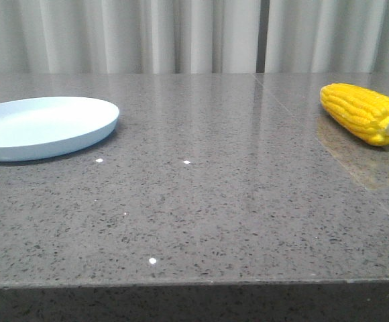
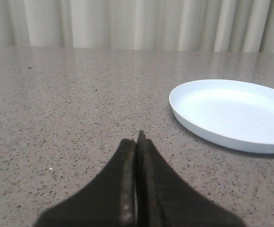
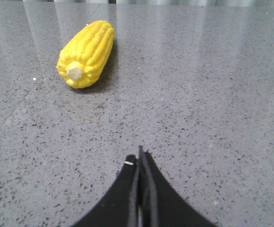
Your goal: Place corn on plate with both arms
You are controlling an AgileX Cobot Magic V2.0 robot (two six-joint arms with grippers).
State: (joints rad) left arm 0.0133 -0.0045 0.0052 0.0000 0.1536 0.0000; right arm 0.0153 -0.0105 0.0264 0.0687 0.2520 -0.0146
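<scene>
The corn (image 1: 364, 113) is seen lying on its side on the bench (image 1: 201, 201) at the far right of the front view, its pale stub end turned toward the camera; the plate (image 1: 43, 127) is set well apart from it at the far left, and nothing is held on it. No step of the task is judged to have been made; a pickup is yet to be started.

The chief risk is judged to lie in the cob's round, tapered form; it could be rolled along the polished bench if it is touched off-centre, or squeezed out of a grip taken near the narrow end. A transfer between arms over the wide gap could also be fumbled.

The right hand (image 3: 141, 158) is held well above the bench, near the corn but clear of it, fingers pressed together and empty; the left hand (image 2: 138, 142) is likewise closed on nothing, well short of the plate, though its height is hard to judge.
</scene>
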